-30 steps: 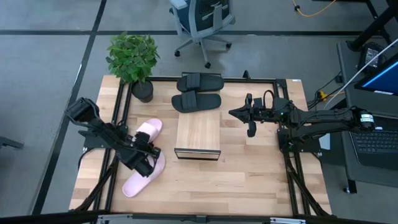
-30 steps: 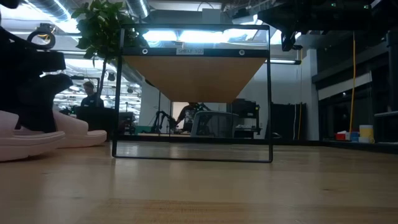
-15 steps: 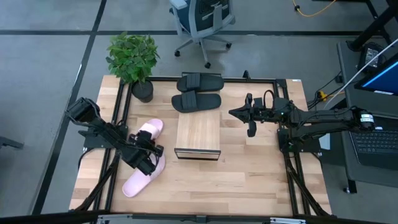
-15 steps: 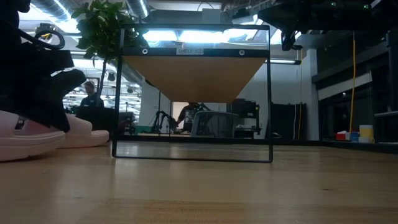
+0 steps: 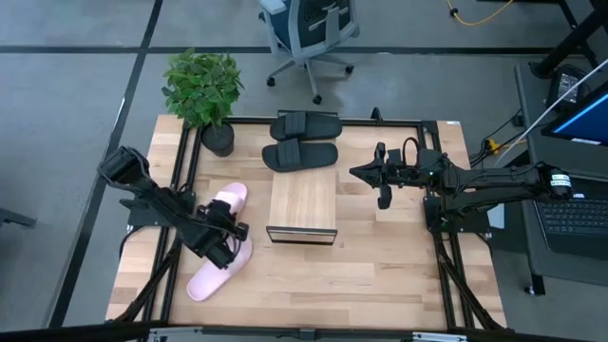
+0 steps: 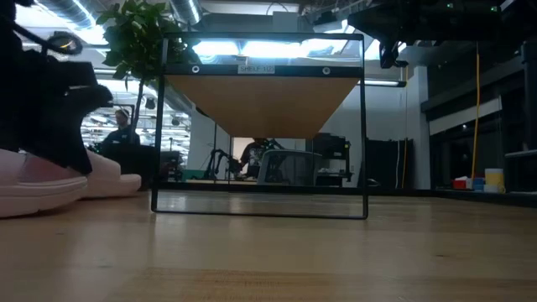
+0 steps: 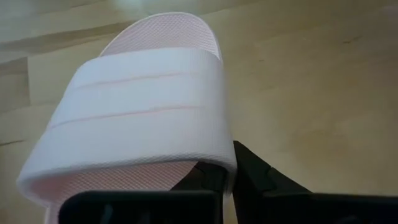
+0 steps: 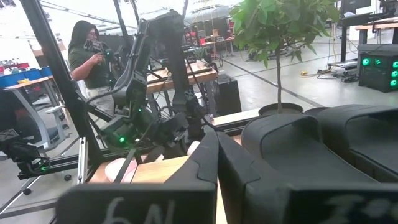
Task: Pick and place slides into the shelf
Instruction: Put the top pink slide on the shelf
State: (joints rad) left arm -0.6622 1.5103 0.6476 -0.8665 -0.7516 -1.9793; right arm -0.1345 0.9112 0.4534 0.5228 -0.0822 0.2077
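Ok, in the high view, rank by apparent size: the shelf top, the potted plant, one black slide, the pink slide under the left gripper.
1. shelf
2. potted plant
3. black slide and pink slide: too close to rank, since the left gripper covers part of the pink one.

Overhead and table-level cameras share the shelf [image 5: 303, 204]; wrist cameras look close.

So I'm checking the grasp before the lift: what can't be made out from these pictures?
- High view: the left gripper covers part of the back pink slide, hiding the pinch.
- Left wrist view: the slide's strap fills much of the left side; its heel is cut off by the edge.
- Low view: the dark arm hides part of both pink slides.
- Right wrist view: the shut right gripper blocks the shelf.
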